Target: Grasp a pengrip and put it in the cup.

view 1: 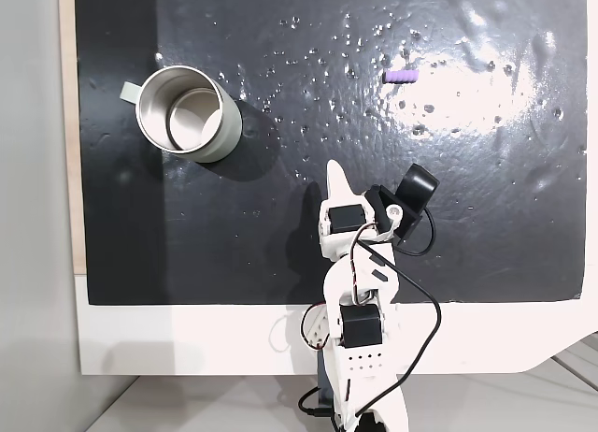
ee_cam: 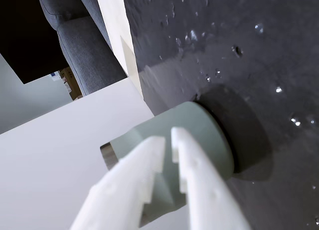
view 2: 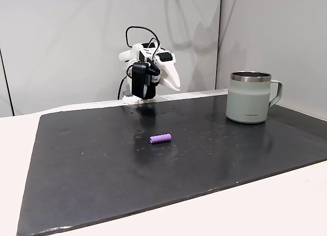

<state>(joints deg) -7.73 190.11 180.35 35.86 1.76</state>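
Purple pengrip lies flat on the black mat, upper right of centre in a fixed view, and at mid-frame in another fixed view, untouched. Cup stands upright at upper left, handle tab pointing left, nothing visible inside it; from the side it sits at the right, well apart from the pengrip. Gripper sits folded back near the arm base at lower centre, above the mat, nowhere near the pengrip. Wrist view shows white fingers nearly together, narrow gap, nothing between them, cup side behind them. Progress: basically zero, judging from layout. Left to do: reach to the pengrip, grasp, carry across to the cup, drop in.
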